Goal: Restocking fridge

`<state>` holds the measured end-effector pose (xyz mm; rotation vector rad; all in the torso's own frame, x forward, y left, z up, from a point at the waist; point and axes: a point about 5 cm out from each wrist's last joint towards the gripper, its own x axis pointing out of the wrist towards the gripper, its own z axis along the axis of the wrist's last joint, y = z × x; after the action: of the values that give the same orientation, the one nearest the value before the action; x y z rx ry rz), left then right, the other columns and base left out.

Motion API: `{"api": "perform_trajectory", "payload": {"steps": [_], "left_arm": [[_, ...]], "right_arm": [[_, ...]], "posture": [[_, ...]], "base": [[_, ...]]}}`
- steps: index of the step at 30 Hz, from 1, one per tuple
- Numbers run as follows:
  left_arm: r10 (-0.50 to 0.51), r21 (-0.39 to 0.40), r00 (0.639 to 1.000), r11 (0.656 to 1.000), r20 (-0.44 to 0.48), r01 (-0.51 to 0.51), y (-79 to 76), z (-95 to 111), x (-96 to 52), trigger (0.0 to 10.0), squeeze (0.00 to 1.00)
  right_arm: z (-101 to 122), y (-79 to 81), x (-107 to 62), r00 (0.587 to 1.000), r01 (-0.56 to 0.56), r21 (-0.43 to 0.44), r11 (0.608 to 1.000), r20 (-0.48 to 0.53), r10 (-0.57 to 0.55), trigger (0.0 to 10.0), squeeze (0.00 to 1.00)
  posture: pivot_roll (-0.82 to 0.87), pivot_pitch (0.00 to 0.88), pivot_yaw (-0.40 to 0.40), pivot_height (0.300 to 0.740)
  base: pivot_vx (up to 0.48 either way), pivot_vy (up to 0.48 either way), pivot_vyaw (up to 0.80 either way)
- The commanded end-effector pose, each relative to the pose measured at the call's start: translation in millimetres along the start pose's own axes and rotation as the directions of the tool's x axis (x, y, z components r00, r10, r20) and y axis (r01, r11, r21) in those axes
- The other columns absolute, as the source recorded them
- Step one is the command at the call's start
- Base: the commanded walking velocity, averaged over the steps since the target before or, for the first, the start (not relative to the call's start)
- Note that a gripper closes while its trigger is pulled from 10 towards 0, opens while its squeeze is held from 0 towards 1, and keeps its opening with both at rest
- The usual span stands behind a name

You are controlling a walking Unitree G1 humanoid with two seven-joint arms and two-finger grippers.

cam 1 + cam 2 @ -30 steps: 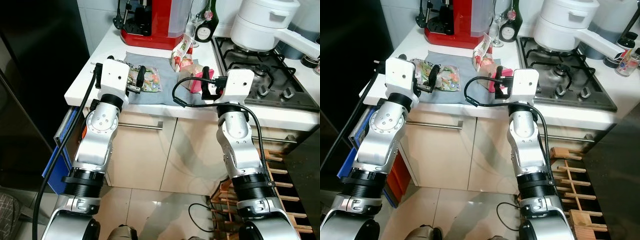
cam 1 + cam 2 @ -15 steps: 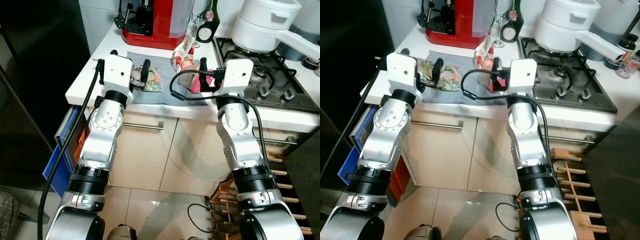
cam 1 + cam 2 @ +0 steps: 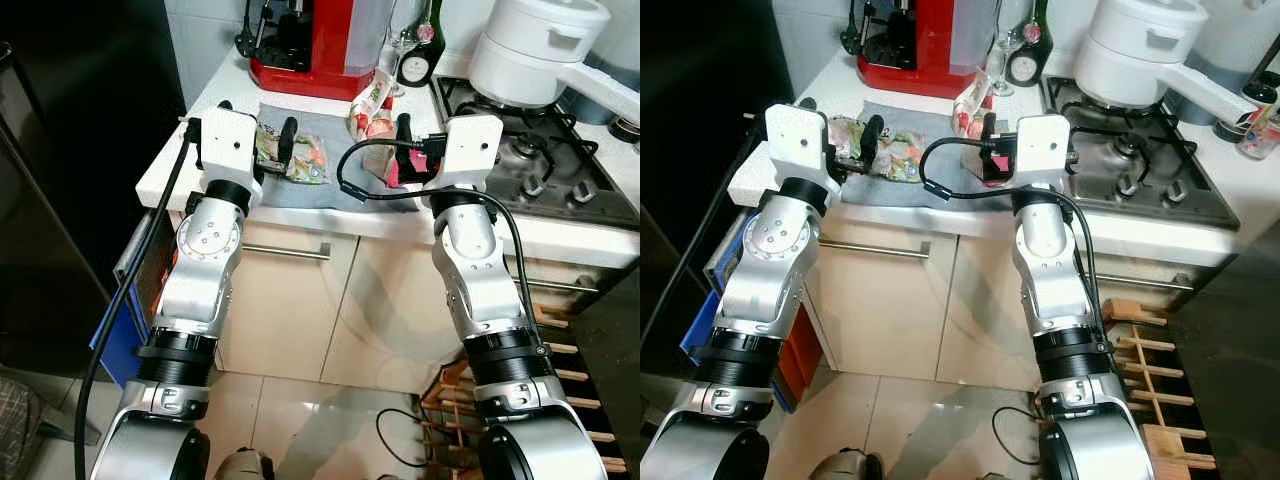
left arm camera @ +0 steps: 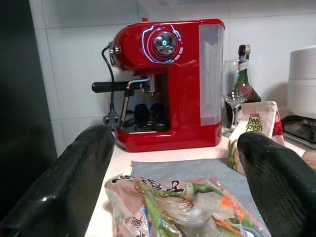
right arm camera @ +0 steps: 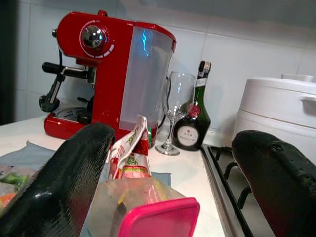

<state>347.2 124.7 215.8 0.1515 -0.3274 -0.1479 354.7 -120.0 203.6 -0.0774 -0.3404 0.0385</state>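
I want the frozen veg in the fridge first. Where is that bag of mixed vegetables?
The bag of mixed vegetables lies on the grey cloth at the counter's left, before the red coffee machine, just ahead of the open left gripper.

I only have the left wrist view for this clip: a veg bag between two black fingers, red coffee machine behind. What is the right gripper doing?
Observer: The right gripper is open over a pink-lidded tub on the grey mat, not holding it.
Operator: Is the left gripper holding the bag yet?
Observer: No. From the head camera the left gripper is open over the veg bag, which lies flat on the mat.
Operator: Anything right of the pouch I can see?
Observer: A gas hob with a white pot on it.
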Motion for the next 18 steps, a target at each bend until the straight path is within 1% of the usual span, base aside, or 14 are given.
{"api": "perform_trajectory", "payload": {"steps": [1, 3, 4, 5, 6, 8, 14, 16, 18], "left_arm": [[-0.021, 0.003, 1.0, 1.0, 0.02, 0.02, -4.7, 5, 4.3, 10.0, 0.0], [-0.013, 0.038, 1.0, 0.999, 0.009, 0.013, -6.9, 2, 4.9, 10.0, 0.0], [-0.013, 0.038, 1.0, 0.999, 0.009, 0.013, -6.9, 2, 4.9, 10.0, 0.0], [-0.009, 0.065, 1.0, 0.998, 0.006, 0.009, -7.8, 2, 6.5, 10.0, 0.0], [-0.011, 0.081, 1.0, 0.997, 0.007, 0.01, -7.7, 4, 9.3, 10.0, 0.0], [-0.025, 0.09, 1.0, 0.996, 0.018, 0.023, -6.8, 8, 13.9, 10.0, 0.0], [-0.044, 0.064, 0.999, 0.997, 0.031, 0.042, -4.5, 12, 16.7, 10.0, 0.0], [-0.038, 0.05, 0.999, 0.998, 0.032, 0.037, -3.7, 12, 16.2, 10.0, 0.0], [-0.024, 0.022, 0.999, 1.0, 0.048, 0.023, -4.5, 13, 14.0, 10.0, 0.0]], "right_arm": [[4, -2.2, 3.4, 1.0, 0.009, 0.003, 1.0, 0.018, -0.009, 10.0, 0.0], [1, -2.1, 3.2, 1.0, 0.007, 0.005, 1.0, 0.008, -0.007, 10.0, 0.0], [1, -2.1, 3.2, 1.0, 0.007, 0.005, 1.0, 0.008, -0.007, 10.0, 0.0], [0, -1.7, 2.8, 1.0, 0.006, 0.005, 1.0, 0.006, -0.006, 10.0, 0.0], [-1, -0.5, 3.1, 1.0, 0.009, 0.008, 1.0, 0.002, -0.009, 10.0, 0.0], [-1, 1.2, 4.1, 1.0, 0.014, 0.014, 1.0, -0.001, -0.014, 10.0, 0.0], [1, 1.4, 6.0, 1.0, 0.021, 0.016, 1.0, 0.006, -0.021, 10.0, 0.0], [3, 0.1, 7.1, 1.0, 0.023, 0.017, 1.0, 0.007, -0.023, 10.0, 0.0], [16, -0.8, 12.2, 0.998, 0.013, 0.015, 1.0, 0.054, -0.013, 10.0, 0.0]], "posture": [[-0.03, 0.0, -0.038, 0.74], [-0.04, 0.0, -0.025, 0.74], [-0.04, 0.0, -0.025, 0.74], [-0.04, 0.0, -0.025, 0.74], [-0.05, 0.0, -0.005, 0.74], [-0.05, 0.0, 0.0, 0.74], [-0.03, 0.0, -0.011, 0.74], [-0.02, 0.0, -0.024, 0.74], [0.0, 0.0, -0.043, 0.74]], "base": [[0.0, 0.0, 0.0], [0.0, 0.0, 0.0], [0.0, 0.0, 0.0], [0.0, 0.0, 0.0], [0.0, 0.0, 0.0], [0.0, 0.0, 0.0], [0.0, 0.0, 0.0], [0.379, 0.0, 0.0], [0.48, 0.0, 0.0]]}}
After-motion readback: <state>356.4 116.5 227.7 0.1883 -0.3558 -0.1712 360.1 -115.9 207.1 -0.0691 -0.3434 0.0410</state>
